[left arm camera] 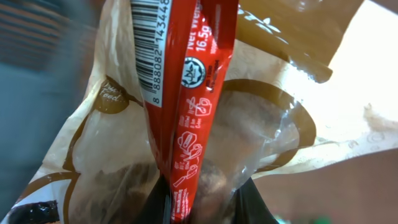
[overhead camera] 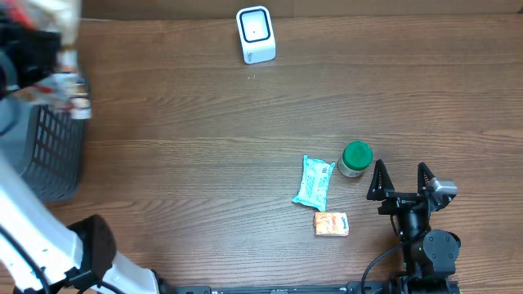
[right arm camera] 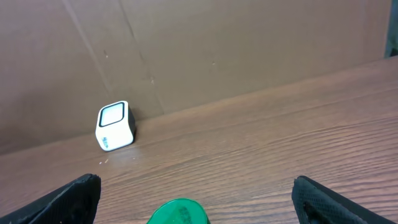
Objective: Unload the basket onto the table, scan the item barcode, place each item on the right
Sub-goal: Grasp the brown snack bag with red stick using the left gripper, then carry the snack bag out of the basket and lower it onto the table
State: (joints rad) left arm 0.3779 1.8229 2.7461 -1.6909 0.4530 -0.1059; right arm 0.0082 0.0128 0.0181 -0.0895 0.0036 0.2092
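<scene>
Left tool point(left arm camera: 204, 209): clamped tight on the red packet point(left arm camera: 186, 74), pinching its lower end, and there's the grip!
Red packet: standing up out of the fingers in the left wrist view, barcode point(left arm camera: 149, 37) on a white strip at the top, facing the camera.
Bag point(left arm camera: 261, 130): brown and clear, right behind the red packet, filling most of that view.
Where it all is: far left of the tabletop point(overhead camera: 204, 163), up over the basket point(overhead camera: 49, 155); the overhead view is blurred there.
Scanner point(overhead camera: 255, 34): small white box at the far edge, middle of the tabletop, well apart from the packet.
Right tool point(overhead camera: 400, 166): fingers spread wide, nothing between them, low at the near right.
Jar point(overhead camera: 356, 158): green lid, just left of the right tool's fingertips.
Teal pack point(overhead camera: 315, 181): lying flat just left of the jar.
Orange pack point(overhead camera: 331, 224): nearer, just below the teal pack.
</scene>
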